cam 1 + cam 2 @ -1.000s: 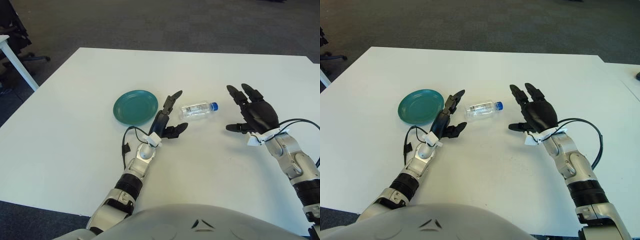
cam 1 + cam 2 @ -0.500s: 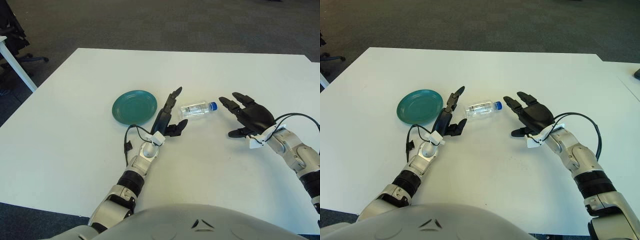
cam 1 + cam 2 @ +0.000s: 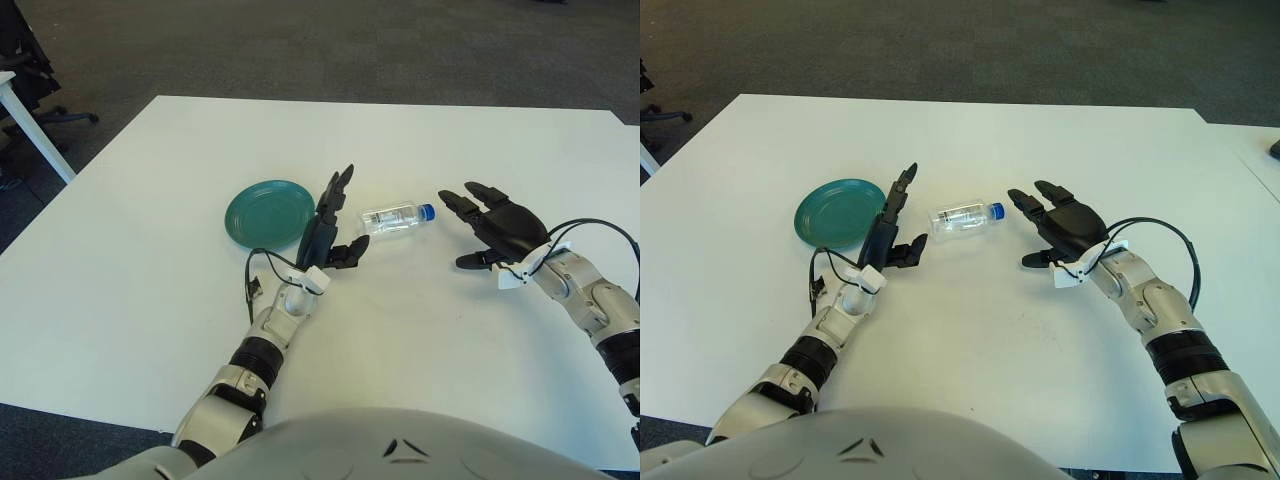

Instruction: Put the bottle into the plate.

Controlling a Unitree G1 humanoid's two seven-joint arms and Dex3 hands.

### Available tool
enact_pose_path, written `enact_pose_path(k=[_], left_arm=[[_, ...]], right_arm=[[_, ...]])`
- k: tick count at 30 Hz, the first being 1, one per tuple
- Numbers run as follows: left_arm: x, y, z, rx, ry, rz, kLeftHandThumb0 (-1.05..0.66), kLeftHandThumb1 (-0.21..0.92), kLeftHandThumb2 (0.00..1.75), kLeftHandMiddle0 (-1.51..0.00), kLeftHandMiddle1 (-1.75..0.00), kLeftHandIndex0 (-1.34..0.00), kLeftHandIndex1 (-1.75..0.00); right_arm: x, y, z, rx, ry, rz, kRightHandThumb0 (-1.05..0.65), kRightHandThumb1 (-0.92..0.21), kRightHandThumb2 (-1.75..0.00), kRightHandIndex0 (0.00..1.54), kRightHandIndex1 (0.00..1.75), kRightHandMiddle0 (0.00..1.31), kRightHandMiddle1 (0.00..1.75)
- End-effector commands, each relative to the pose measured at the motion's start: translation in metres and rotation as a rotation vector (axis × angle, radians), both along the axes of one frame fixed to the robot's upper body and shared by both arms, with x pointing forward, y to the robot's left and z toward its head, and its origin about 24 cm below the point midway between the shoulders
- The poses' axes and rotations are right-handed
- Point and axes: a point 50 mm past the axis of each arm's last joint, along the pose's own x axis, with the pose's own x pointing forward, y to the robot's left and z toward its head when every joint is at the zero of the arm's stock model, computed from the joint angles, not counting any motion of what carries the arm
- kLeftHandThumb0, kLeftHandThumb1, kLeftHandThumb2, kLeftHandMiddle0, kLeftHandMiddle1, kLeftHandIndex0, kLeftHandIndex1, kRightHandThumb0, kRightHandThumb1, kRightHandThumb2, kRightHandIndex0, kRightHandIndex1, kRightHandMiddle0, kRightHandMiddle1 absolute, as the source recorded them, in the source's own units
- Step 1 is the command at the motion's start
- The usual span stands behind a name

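**Bottle on its side between 2 open hands**

I see the bottle (image 3: 397,217) lying flat on the white table (image 3: 150,300) at frame center, blue cap pointing right, apart from the green plate (image 3: 269,213) to its left. My left hand (image 3: 330,228) stands between plate and bottle, fingers spread and holding nothing. My right hand (image 3: 497,226) sits right of the cap, fingers extended toward it, near but not touching, also holding nothing.
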Motion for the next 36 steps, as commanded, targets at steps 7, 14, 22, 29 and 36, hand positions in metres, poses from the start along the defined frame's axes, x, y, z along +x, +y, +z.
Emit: enact_pose_path(k=[7, 14, 22, 29, 36], left_arm=[[0.006, 0.000, 0.001, -0.010, -0.037, -0.008, -1.05, 0.92, 0.73, -0.05, -0.01, 0.00, -0.16], [0.006, 0.000, -0.002, -0.015, -0.028, 0.003, -1.05, 0.92, 0.71, -0.05, 0.00, 0.00, -0.18], [0.008, 0.003, -0.003, 0.011, -0.038, 0.024, -1.05, 0.92, 0.74, -0.06, -0.01, 0.00, -0.23], [0.009, 0.005, -0.003, 0.019, -0.047, 0.027, -1.05, 0.92, 0.72, -0.08, -0.01, 0.00, -0.27], [0.010, 0.006, -0.003, 0.021, -0.049, 0.022, -1.05, 0.92, 0.69, -0.09, -0.02, 0.00, -0.31]], right_arm=[[0.017, -0.001, 0.015, 0.019, -0.054, -0.016, -1.05, -0.92, -0.57, 0.00, 0.00, 0.00, 0.00], [0.021, -0.001, 0.020, 0.015, -0.075, -0.016, -1.05, -0.92, -0.55, 0.00, 0.00, 0.00, 0.00], [0.025, -0.002, 0.017, 0.011, -0.069, -0.029, -1.05, -0.92, -0.54, 0.00, 0.00, 0.00, 0.00], [0.026, -0.002, 0.015, 0.015, -0.062, -0.032, -1.05, -0.92, -0.55, 0.00, 0.00, 0.00, 0.00], [0.028, -0.003, 0.013, 0.014, -0.061, -0.034, -1.05, -0.92, -0.55, 0.00, 0.00, 0.00, 0.00]])
